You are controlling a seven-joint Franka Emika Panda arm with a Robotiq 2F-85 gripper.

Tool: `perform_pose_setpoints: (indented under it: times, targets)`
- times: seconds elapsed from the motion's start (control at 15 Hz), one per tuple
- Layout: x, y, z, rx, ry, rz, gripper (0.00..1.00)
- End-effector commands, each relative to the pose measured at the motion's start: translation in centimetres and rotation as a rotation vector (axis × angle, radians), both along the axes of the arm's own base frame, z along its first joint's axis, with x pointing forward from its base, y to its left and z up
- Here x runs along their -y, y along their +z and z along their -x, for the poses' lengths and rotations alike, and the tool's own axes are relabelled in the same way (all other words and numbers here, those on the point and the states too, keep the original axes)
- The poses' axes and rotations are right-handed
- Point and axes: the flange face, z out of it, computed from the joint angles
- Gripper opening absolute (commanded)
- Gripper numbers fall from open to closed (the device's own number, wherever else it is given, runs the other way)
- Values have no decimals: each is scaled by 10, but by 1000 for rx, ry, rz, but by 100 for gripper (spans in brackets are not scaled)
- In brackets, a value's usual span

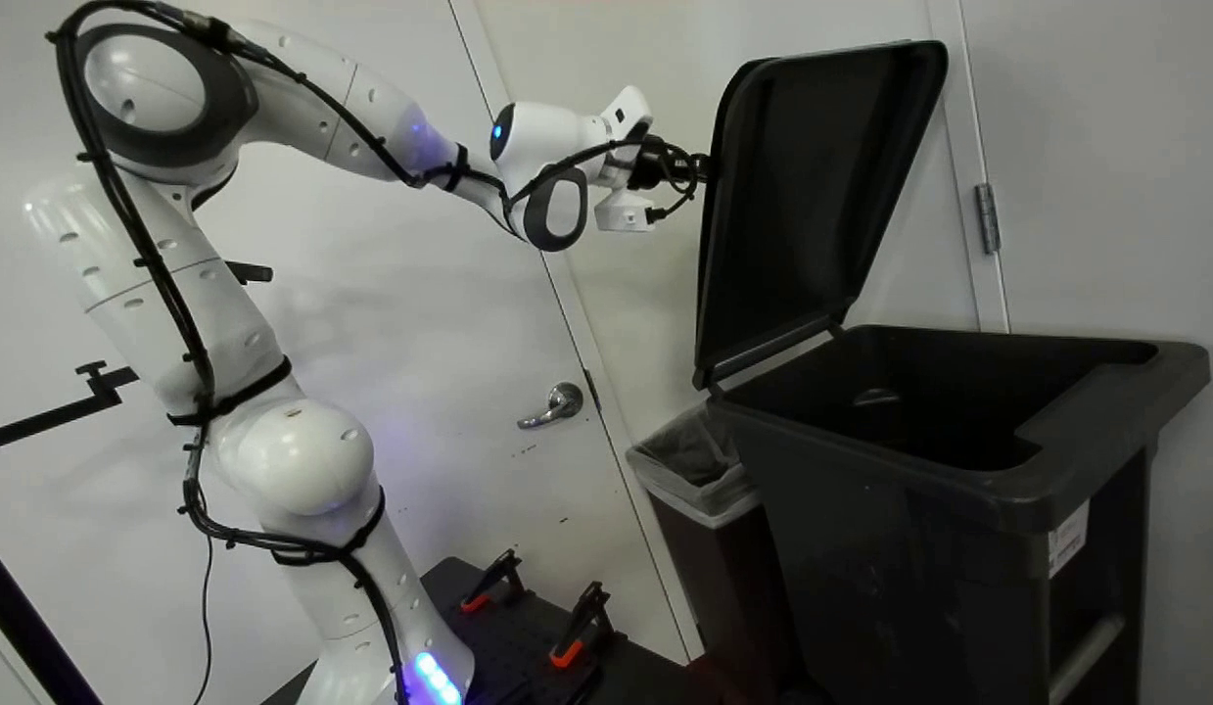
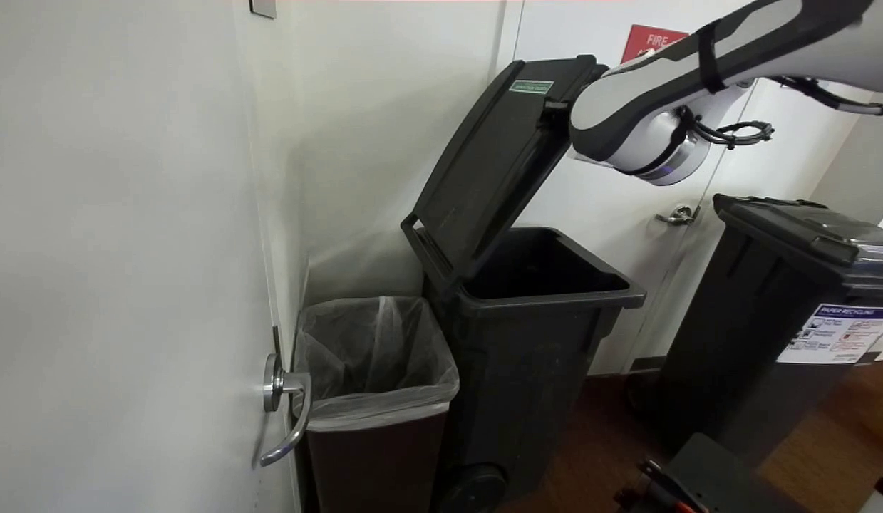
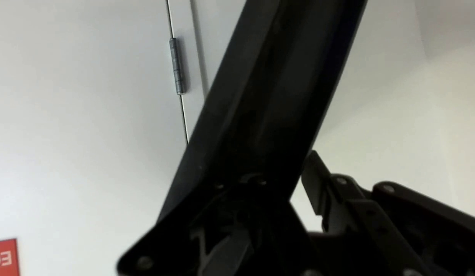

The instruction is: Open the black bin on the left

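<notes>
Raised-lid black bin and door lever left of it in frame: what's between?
A lined brown trash can stands between the black bin and door lever, in both exterior views.

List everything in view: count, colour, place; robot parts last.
Open wheelie bin: one, black, beside waste bin
Raised lid: one, black, on open bin
Lid label: one, green-white, on lid
Sticker: one, white, open bin's body
Paper recycling bin: one, black, right in an exterior view
Waste bin: one, brown, lined, beside open bin
Doors: at least two, white, around bins
Lever handles: at least two, silver, on doors
Hinge: at least one, grey, door edge
Sign: at least one, red, on a door
Tabletop: one, black, low in an exterior view
Clamps: at least two, black and orange, on tabletop
Robot arm: one, white, extended toward lid
Cables: several, black, along arm
Gripper: one, black, at lid
</notes>
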Motion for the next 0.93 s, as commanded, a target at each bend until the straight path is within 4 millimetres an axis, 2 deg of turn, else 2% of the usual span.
perform_pose_setpoints:
  times: [0.0,0.13,0.33,0.67,0.87]
  targets:
    - [-1,-8,-27,-49,26,120,6]
    - [-2,-8,-21,-85,44,191,6]
    - [-16,-6,-11,-114,66,258,6]
    - [-58,1,-1,-126,101,332,6]
    - [-83,2,-2,-130,122,368,6]
